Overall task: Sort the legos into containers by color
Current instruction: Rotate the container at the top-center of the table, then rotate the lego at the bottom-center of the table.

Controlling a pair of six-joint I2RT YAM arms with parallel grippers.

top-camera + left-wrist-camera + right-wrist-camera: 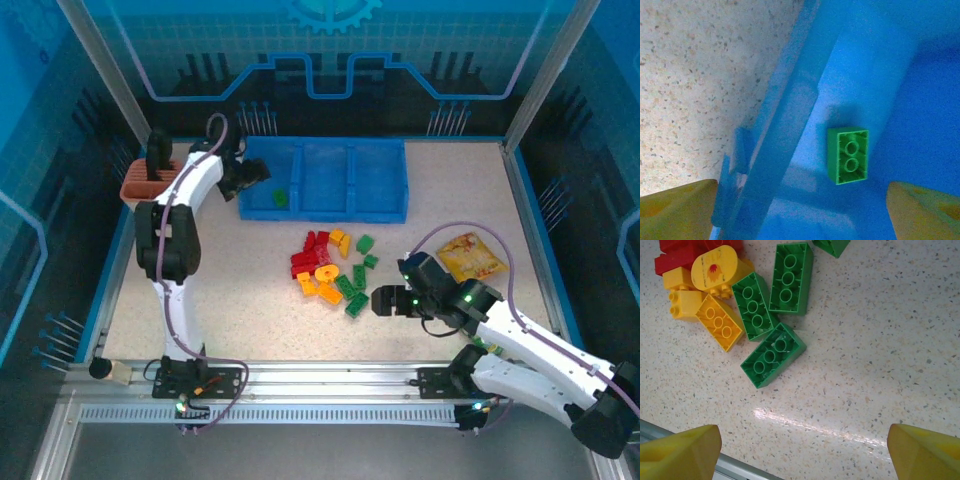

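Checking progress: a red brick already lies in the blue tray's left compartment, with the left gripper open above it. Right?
No: the brick is green, not red, as the left wrist view shows. It lies in the blue tray's left compartment, with the left gripper open above it.

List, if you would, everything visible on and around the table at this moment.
tray: one, blue, three compartments, far side of the table
green brick: one, lying in the tray's left compartment
loose bricks: about a dozen, red, yellow and green, heaped mid-table
snack bag: one, yellow, right of the loose bricks
holder: one, orange-rimmed, far left
left gripper: one, open, over the tray's left compartment
right gripper: one, open, just right of the loose bricks
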